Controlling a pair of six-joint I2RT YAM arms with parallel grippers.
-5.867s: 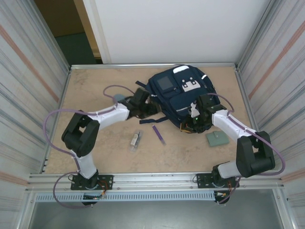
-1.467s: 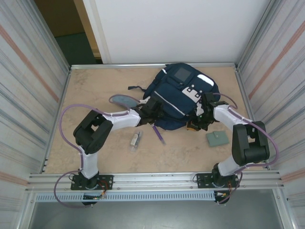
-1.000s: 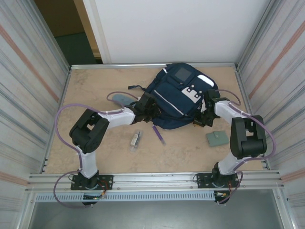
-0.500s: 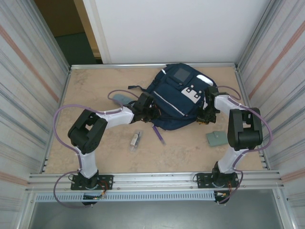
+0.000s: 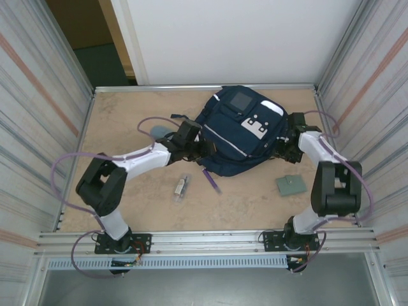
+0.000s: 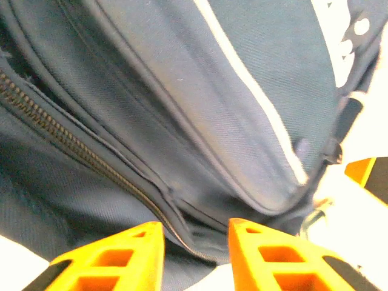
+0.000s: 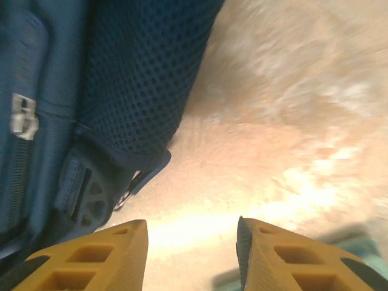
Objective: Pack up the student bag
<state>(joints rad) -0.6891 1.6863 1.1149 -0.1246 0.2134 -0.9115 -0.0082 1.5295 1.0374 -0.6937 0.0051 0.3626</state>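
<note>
Since half a second ago the right arm has swung outward and the student bag (image 5: 245, 131) has turned a little, settling toward 7 o'clock on the table (image 5: 121, 115). The left gripper (image 6: 195, 227) sits at the bag's 8 o'clock edge with a fold beside the zip (image 6: 91, 157) running between its fingers; whether they pinch it cannot be told. The right gripper (image 7: 191, 224), at the bag's 4 o'clock corner beside the mesh pocket, stands spread with only bare table between its fingers. The zip looks closed, so packing has likely not begun: this seems to be positioning. The purple pen (image 5: 212, 180) at the bag's 7 o'clock, the small white item (image 5: 182, 186) beyond it and the green pad (image 5: 291, 185) at 5 o'clock lie outside.
</note>
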